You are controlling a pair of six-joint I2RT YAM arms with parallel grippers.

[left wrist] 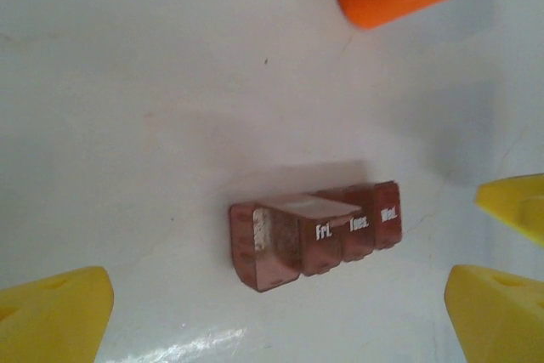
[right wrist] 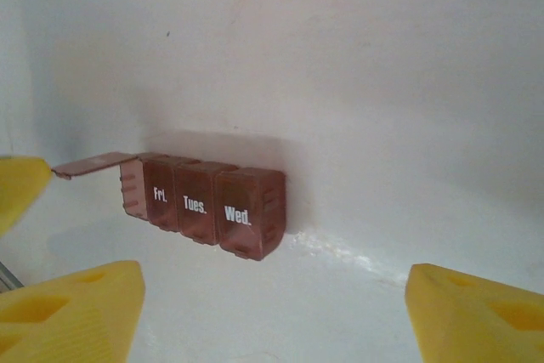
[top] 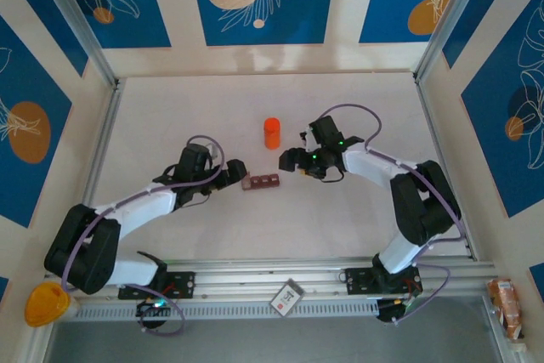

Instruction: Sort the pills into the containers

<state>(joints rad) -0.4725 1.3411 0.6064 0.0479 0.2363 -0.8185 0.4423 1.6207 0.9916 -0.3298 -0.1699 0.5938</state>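
Four containers (top: 262, 181) run left-right, Wed. end rightward.

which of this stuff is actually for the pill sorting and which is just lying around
For the job: containers, end lid open; left gripper and right gripper, both open beside them.
Lying about: orange bottle, contents unseen; yellow object, card and box along the near edge.
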